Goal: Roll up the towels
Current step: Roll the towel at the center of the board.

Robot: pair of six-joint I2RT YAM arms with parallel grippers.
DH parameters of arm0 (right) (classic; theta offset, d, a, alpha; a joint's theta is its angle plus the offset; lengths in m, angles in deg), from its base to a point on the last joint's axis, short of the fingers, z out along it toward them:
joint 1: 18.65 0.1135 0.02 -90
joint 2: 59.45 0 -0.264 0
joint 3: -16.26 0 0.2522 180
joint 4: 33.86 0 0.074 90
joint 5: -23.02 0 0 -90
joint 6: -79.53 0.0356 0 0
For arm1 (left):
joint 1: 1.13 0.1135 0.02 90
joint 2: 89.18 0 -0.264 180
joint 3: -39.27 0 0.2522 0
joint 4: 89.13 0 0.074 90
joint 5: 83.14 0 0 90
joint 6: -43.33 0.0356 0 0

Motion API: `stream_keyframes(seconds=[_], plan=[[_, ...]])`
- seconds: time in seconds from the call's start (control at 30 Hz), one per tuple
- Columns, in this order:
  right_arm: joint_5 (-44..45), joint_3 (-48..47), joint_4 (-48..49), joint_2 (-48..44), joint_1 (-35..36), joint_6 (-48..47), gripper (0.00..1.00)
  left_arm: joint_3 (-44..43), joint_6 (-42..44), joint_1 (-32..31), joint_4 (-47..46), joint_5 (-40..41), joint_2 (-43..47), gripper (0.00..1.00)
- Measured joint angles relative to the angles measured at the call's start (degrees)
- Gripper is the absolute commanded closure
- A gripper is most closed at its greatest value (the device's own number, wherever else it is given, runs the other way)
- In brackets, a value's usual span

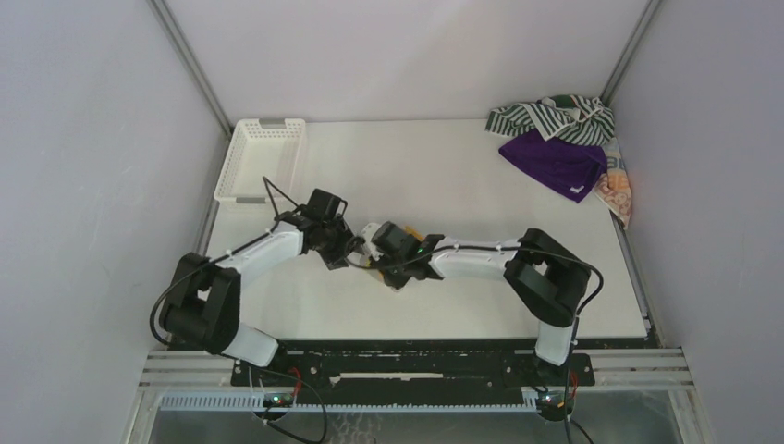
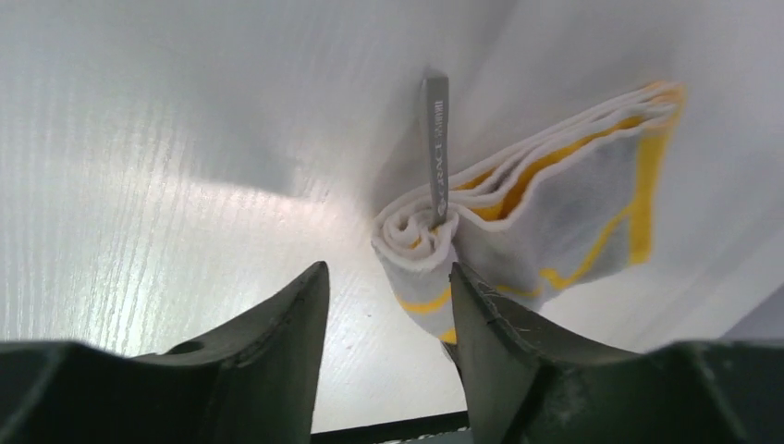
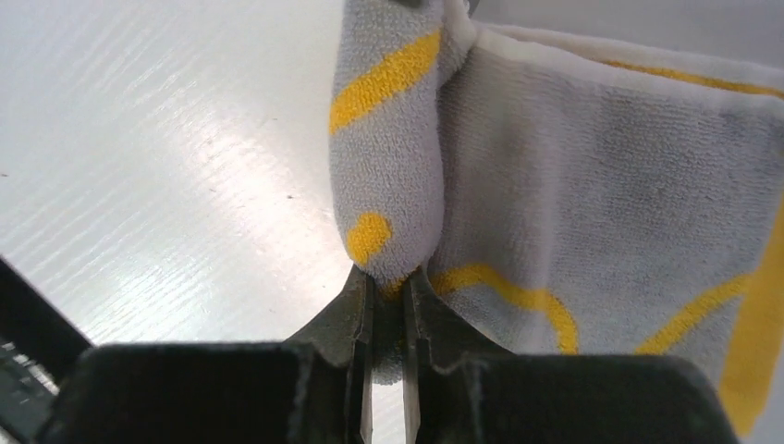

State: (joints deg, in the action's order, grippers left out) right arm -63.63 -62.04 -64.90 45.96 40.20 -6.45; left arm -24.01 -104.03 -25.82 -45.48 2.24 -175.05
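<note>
A yellow-and-white towel (image 2: 564,203) lies partly rolled on the white table at mid-front, with a grey tag (image 2: 435,148) sticking up from the roll. My right gripper (image 3: 388,282) is shut on the near end of the roll (image 3: 384,176). My left gripper (image 2: 388,277) is open at the roll's other end, and its right finger (image 2: 490,333) touches the cloth. In the top view both grippers (image 1: 356,252) (image 1: 377,248) meet over this towel (image 1: 396,276) and hide most of it. The green-and-white striped towel (image 1: 555,118), the purple towel (image 1: 555,165) and the orange patterned towel (image 1: 618,190) lie heaped at the back right corner.
A white plastic lattice basket (image 1: 262,159) stands at the back left of the table. Grey walls close in the table on the left, back and right. The arm bases sit on a black rail (image 1: 407,356) at the near edge.
</note>
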Motion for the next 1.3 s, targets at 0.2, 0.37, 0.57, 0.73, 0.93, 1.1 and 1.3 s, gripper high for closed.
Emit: stream_keyframes(seconds=[0.2, 0.37, 0.57, 0.73, 0.93, 1.1, 1.3], plan=[[-22.7, 5.0, 6.6, -1.1, -12.3, 7.1, 0.97, 0.1, -1.2, 0.5, -1.4, 1.4, 6.5, 0.38], [-38.2, 10.4, 14.6, 0.0, -19.6, 14.3, 0.96, 1.5, -2.0, 0.2, -4.3, 1.2, 7.5, 0.37], [-50.7, 14.1, 24.8, 4.0, -24.4, 22.7, 0.95, 1.9, -2.5, -3.8, -7.4, 0.2, 6.1, 0.36], [-55.4, 14.9, 28.5, 6.2, -25.2, 26.6, 0.95, 1.9, -3.5, -6.6, -10.7, -1.0, 2.5, 0.36], [-57.5, 15.3, 30.1, 7.3, -25.3, 28.8, 0.94, 2.0, -5.0, -6.9, -12.3, -1.4, -0.6, 0.38], [-58.1, 15.4, 30.8, 7.6, -25.5, 29.7, 0.94, 4.4, -6.2, -7.4, -13.0, -1.3, -0.7, 0.4], [-59.1, 15.4, 31.3, 8.2, -25.5, 30.6, 0.94, 7.1, -7.7, -7.6, -13.2, -0.6, -0.3, 0.42]])
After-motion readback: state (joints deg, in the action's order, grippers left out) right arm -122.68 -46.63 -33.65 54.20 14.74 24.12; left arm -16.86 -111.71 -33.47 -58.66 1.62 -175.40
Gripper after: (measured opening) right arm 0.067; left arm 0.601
